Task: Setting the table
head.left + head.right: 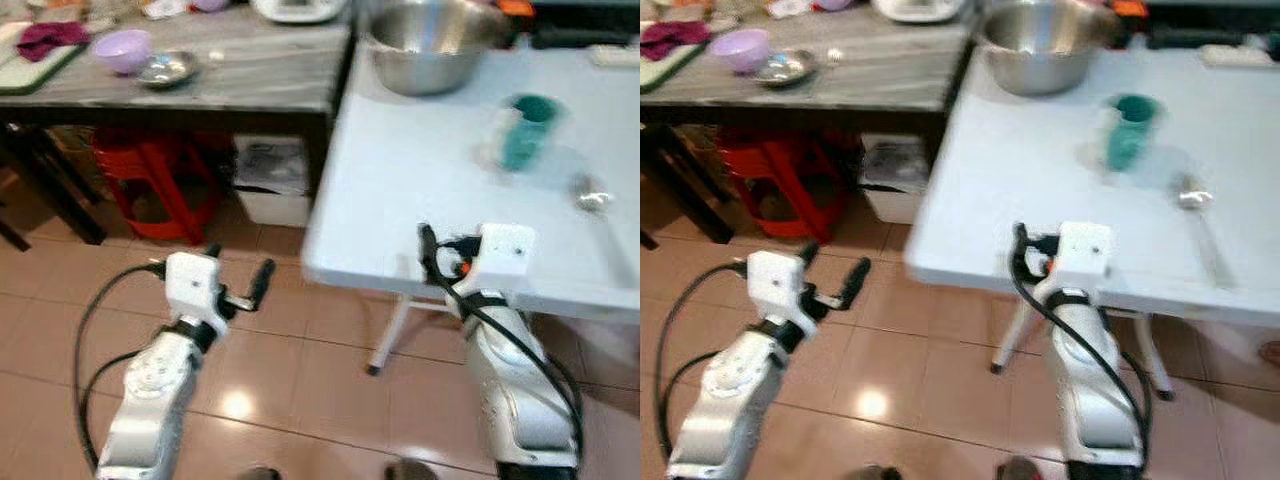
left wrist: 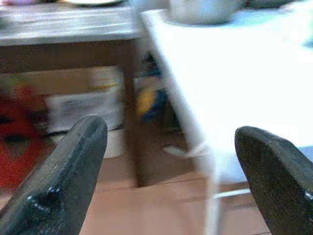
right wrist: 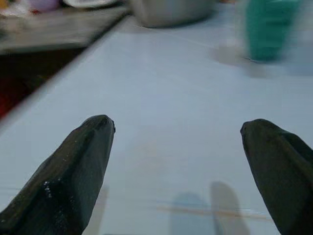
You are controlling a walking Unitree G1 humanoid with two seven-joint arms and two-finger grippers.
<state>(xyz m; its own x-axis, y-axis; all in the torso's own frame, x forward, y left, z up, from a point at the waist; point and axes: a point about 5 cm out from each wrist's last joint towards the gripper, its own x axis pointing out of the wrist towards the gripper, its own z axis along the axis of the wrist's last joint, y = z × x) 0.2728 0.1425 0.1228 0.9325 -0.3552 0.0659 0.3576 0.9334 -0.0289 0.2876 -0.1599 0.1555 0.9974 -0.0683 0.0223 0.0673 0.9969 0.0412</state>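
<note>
Left eye view: blurry teal cup [image 1: 524, 130], prob. unlabeled.

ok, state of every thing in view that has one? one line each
Left claw: open, empty, over the floor short of the white table.
Right claw: open, empty, low over the white folding table.
Teal plastic cup: upright on the white table.
Large steel mixing bowl: upright at the table's far edge.
Metal spoon: lying flat.
Lilac plastic bowl: upright on the grey wooden table.
</note>
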